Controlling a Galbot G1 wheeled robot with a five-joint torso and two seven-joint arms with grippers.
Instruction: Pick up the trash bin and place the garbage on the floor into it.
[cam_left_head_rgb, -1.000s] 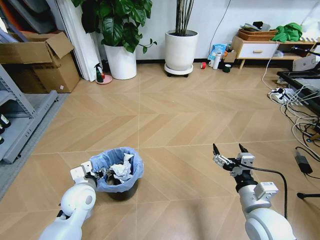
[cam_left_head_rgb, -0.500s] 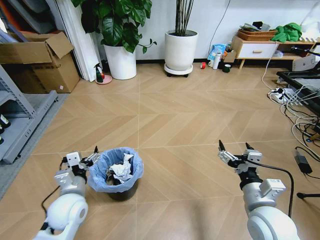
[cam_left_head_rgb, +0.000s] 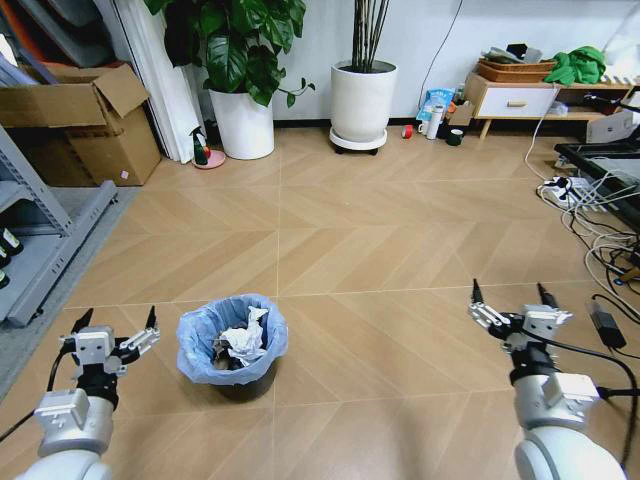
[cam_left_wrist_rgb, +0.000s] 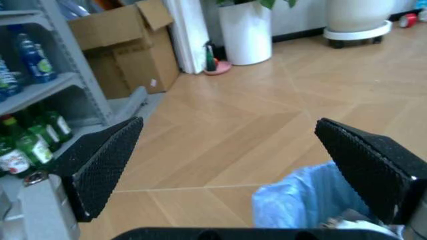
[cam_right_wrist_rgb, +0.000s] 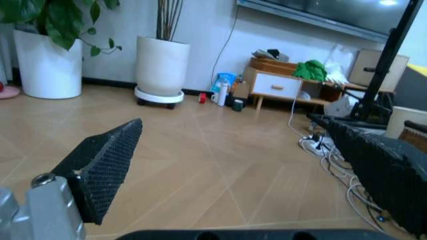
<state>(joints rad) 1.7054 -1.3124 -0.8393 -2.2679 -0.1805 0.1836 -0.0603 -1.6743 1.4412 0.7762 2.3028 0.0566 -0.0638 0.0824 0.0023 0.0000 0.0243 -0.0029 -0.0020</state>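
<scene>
The bin (cam_left_head_rgb: 232, 343) is seen standing upright on the floor (cam_left_head_rgb: 350, 250), just to the right of the left gripper (cam_left_head_rgb: 115, 332) and apart from it. That gripper's jaws are spread wide and empty. The right gripper (cam_left_head_rgb: 509, 305), likewise open and empty, is held well apart on the far side, so the left arm is judged nearer. Crumpled paper (cam_left_head_rgb: 243, 342) lies inside the bin.

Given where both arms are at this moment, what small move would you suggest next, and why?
Probably ease the left claw toward the trash bin rim: it is open and apart from the bin, which stands on the floor holding crumpled paper. The right claw is open, far off.
</scene>
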